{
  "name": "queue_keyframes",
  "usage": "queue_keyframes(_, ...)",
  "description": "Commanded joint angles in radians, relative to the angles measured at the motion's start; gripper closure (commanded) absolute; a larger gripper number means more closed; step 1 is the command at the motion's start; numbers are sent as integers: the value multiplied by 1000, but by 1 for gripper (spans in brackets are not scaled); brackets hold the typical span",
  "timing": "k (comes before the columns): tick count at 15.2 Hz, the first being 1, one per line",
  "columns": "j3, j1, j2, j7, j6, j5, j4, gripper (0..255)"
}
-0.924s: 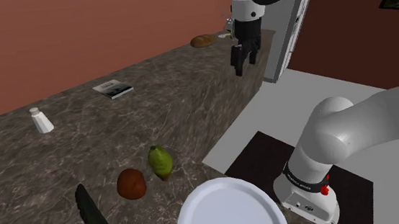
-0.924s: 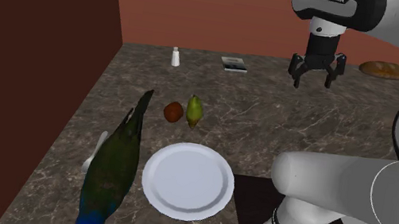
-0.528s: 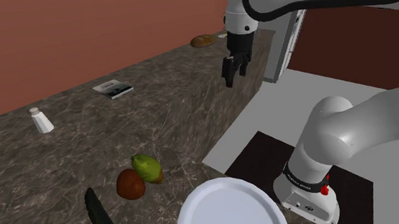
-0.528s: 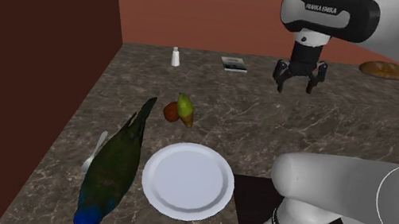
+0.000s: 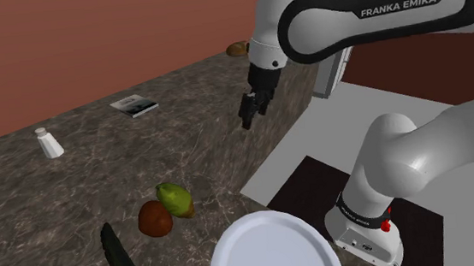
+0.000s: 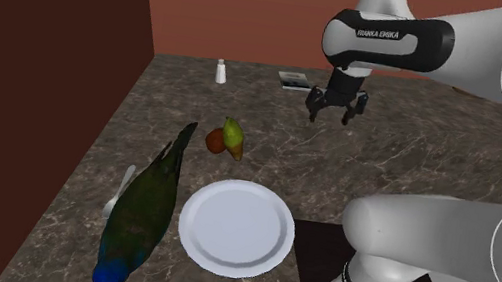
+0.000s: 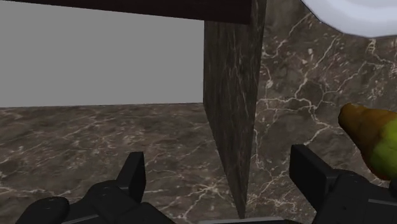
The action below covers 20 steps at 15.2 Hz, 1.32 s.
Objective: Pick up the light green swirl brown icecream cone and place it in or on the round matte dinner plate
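Shoulder view puts the ice cream cone (image 5: 173, 199) on its side on the counter (image 5: 75, 178), right beside a brown ball (image 5: 155, 218) and seemingly touching it, a little in from the edge where the plate (image 5: 273, 250) sits. Our gripper (image 5: 249, 114) hangs above the counter, well apart from the cone. We judge the approach to be the step in hand: we should come over the cone, set the fingers across its narrow body, and descend clear of the ball so nothing rolls. The fingers stand wide apart, holding and touching nothing.
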Motion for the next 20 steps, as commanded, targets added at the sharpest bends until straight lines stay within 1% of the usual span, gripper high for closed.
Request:
queue_keyframes(1,15,31,15,1,80,40,-24,0)
queue_keyframes(8,87,152,117,3,376,184,-80,0)
queue_keyframes(15,154,280,287,-24,686,322,-69,0)
queue_keyframes(16,158,292,304,-28,712,333,-65,0)
queue_keyframes(20,168,298,374,-38,781,346,-62,0)
